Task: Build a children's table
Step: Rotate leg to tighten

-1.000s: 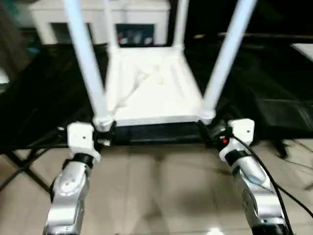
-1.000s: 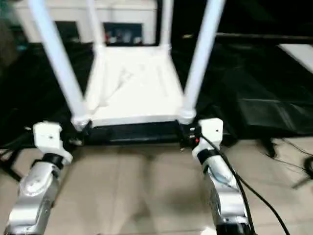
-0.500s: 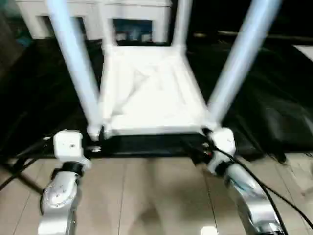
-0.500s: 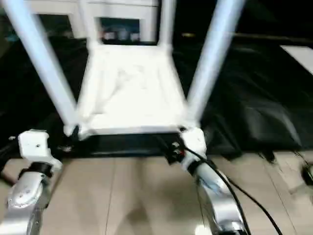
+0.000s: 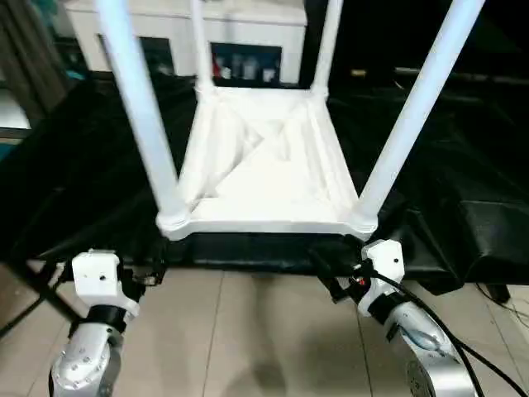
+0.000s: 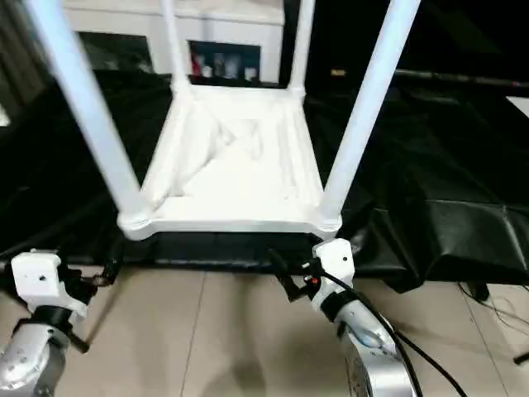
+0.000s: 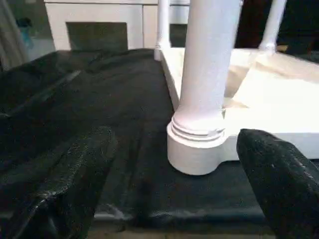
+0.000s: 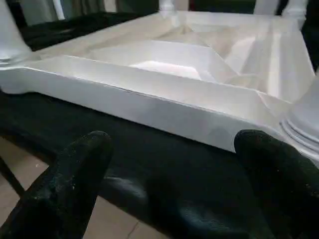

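Both my jaws stand wide apart and hold nothing: the left gripper (image 7: 174, 189) frames the near left leg (image 5: 139, 116) at its socket, the right gripper (image 8: 169, 194) faces the near rim. The children's table (image 5: 264, 178) lies upside down on the black cloth (image 5: 74, 165), at twelve o'clock from me, all four legs seated and pointing up. To turn it upright, I judge I should close low on the two near legs evenly, then lift slowly so neither socket twists.
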